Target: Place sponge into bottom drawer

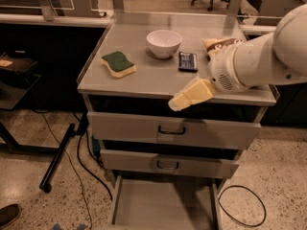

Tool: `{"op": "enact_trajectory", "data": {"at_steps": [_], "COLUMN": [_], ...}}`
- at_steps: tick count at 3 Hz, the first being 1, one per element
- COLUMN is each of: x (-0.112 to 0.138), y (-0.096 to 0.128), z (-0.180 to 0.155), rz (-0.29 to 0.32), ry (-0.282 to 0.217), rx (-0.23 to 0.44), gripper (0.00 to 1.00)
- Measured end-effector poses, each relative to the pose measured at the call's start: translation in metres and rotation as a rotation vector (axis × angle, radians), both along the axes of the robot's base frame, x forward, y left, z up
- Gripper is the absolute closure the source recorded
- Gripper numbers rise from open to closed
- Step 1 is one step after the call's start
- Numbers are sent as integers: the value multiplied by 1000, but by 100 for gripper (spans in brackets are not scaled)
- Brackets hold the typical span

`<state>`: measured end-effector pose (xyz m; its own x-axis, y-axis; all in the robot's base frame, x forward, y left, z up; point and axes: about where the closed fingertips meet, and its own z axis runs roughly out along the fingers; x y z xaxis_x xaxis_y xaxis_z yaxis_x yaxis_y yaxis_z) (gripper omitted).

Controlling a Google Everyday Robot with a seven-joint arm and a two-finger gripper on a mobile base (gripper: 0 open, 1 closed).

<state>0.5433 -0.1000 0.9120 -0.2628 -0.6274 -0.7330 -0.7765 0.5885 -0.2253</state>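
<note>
On the worktop [144,78] we see the sponge [118,63] lying left. Our claw [176,102] hangs over the front edge, and we cannot tell its state. The bottom drawer [163,207] stands open.

The robot's white arm [259,56] reaches in from the right. Its pale yellow end effector [186,97] hangs over the near edge of the bench [144,80], above the top drawer [139,127]. The sponge [118,63] lies green face up at the bench's left, well apart from the end effector. A white bowl [164,43], a dark packet [187,61] and a chip bag [217,44] sit farther right. The bottom drawer [163,206] stands pulled out near the floor.
</note>
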Motion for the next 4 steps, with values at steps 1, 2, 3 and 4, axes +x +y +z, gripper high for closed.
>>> {"op": "enact_trajectory", "data": {"at_steps": [1,2,3,4], "x": [24,58,61,59], "y": [22,38,40,44], "z": [-21,-28,-20,-24], "rz": [-80,-145,-154,-151], "ry": [-22,-65,-86,-83], "rx": [74,140,154,166], "gripper": [0,0,0,0]}}
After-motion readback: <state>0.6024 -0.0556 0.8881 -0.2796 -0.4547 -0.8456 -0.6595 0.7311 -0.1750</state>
